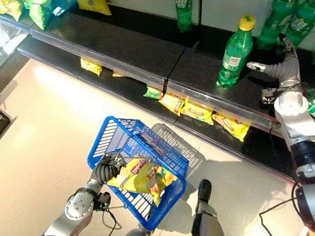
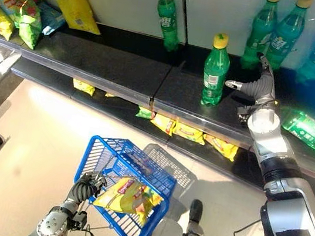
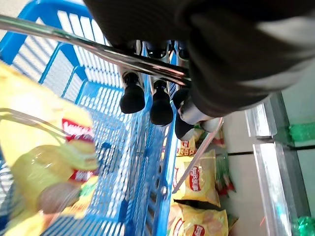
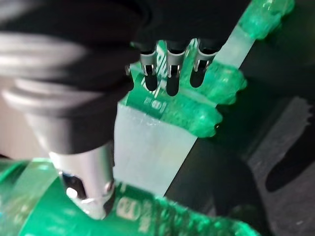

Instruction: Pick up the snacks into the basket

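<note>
At lower centre of the head views, the left hand (image 1: 104, 169) has its fingers curled round the metal handle (image 3: 98, 49) of the blue basket (image 1: 120, 137), where a yellow chip bag (image 1: 143, 177) already lies. More yellow chip bags (image 1: 197, 111) sit on the lower shelf at centre. At upper right, the right hand (image 2: 262, 80) reaches over the upper shelf (image 1: 127, 45), fingers relaxed and thumb out, just beside an upright green bottle (image 2: 215, 71) with a yellow cap.
</note>
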